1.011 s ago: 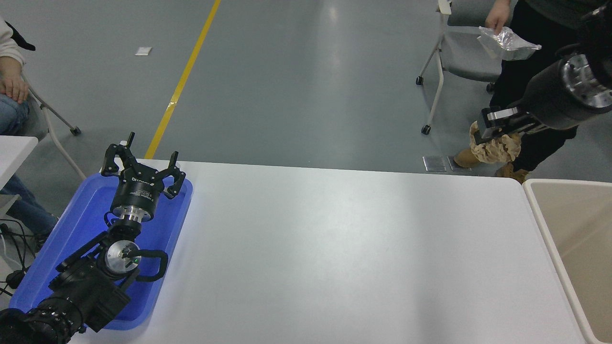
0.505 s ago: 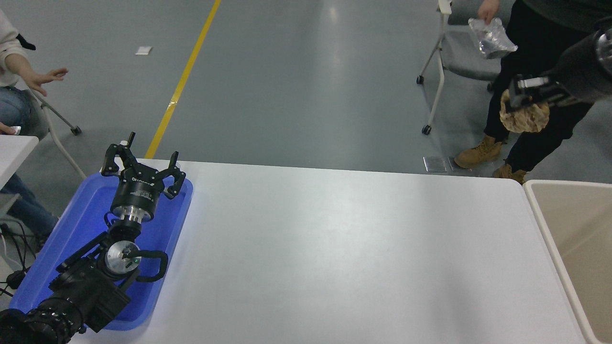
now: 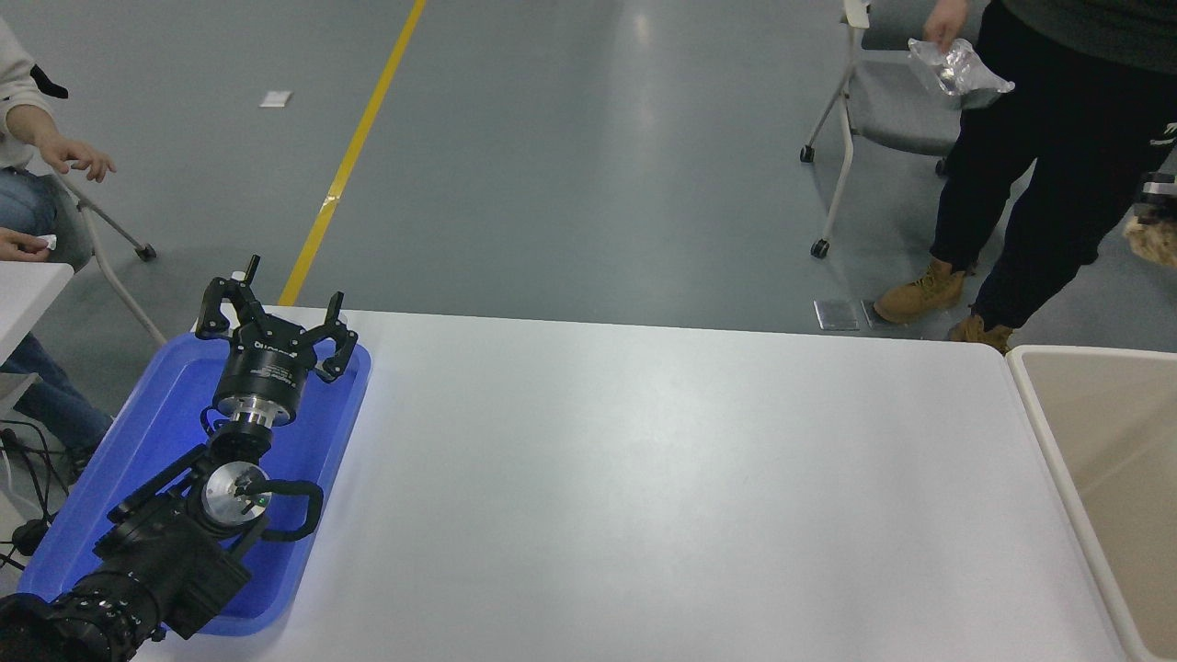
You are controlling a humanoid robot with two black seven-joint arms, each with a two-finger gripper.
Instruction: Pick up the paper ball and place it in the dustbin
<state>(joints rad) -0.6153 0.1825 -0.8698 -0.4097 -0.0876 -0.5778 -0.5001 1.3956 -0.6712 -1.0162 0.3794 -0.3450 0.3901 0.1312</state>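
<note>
The tan crumpled paper ball [image 3: 1155, 241] hangs in the air at the picture's right edge, above and beyond the far end of the dustbin [image 3: 1037, 405]. Only a sliver of my right gripper [image 3: 1160, 195] shows just above the ball, and it is shut on it. The rest of the right arm is out of frame. The dustbin is a beige bin with a pale rim at the table's right end, and the part of its inside that shows holds nothing. My left gripper [image 3: 276, 317] is parked, open and empty, over the blue tray [image 3: 156, 414] at the lower left.
A person in black trousers and tan boots [image 3: 919, 290] stands beyond the table's far right corner, holding a clear plastic bag [image 3: 956, 69]. A wheeled chair [image 3: 874, 119] stands behind. Another person sits at the far left [image 3: 37, 165]. The white table [image 3: 662, 478] spans the middle.
My right gripper carried the paper ball to the right, from near the table's far right corner almost out of frame. The seated person's hand moved.
</note>
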